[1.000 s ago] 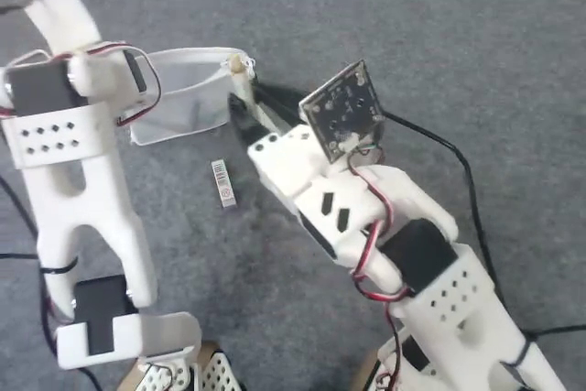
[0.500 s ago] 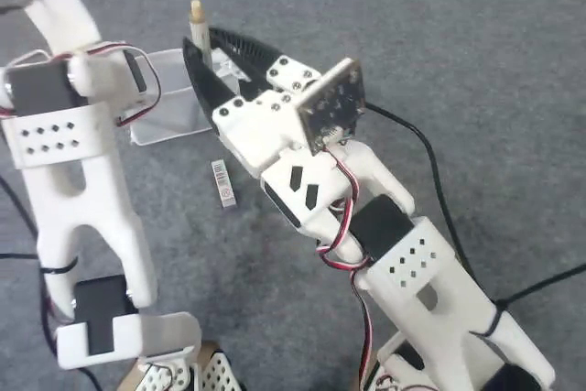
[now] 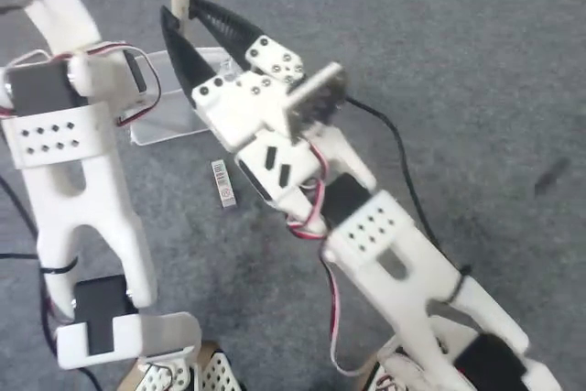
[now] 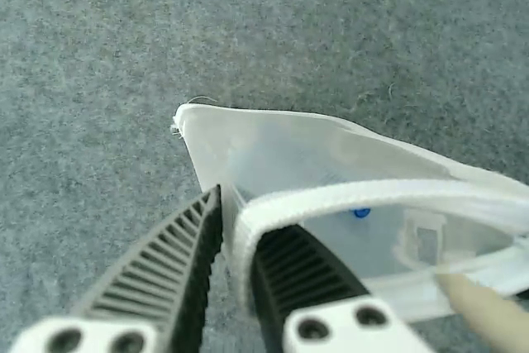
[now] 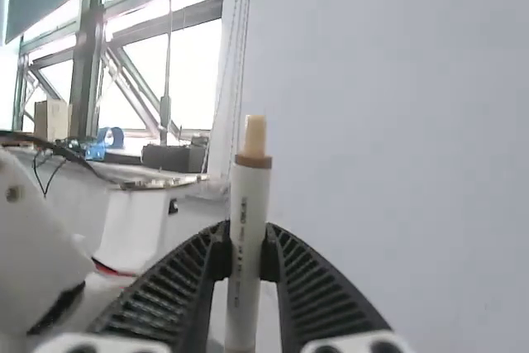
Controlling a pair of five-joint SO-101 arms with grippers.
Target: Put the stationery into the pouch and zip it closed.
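The left tool (image 4: 227, 204) pinches the rim of the white pouch (image 4: 331, 155), so its mouth stands open. The right tool (image 5: 245, 237) clamps a white pen (image 5: 245, 188) above the pouch, not yet inside. A small labelled piece (image 3: 223, 183) lies near the pouch, and the zipping is not yet done.

**Pouch** (image 4: 331, 155): translucent white, mouth open. Its thick white rim is pinched between the jaws of the left gripper (image 4: 227, 204), and the body extends away from the fingertips.

**Pen** (image 5: 247, 196): white barrel with a cream tip, upright, clamped between the jaws of the right gripper (image 5: 246, 233). The tip stands well above the jaws.

**Eraser** (image 3: 223, 182): small, white, labelled. It lies flat and apart from both grippers, just beside the right gripper's wrist.
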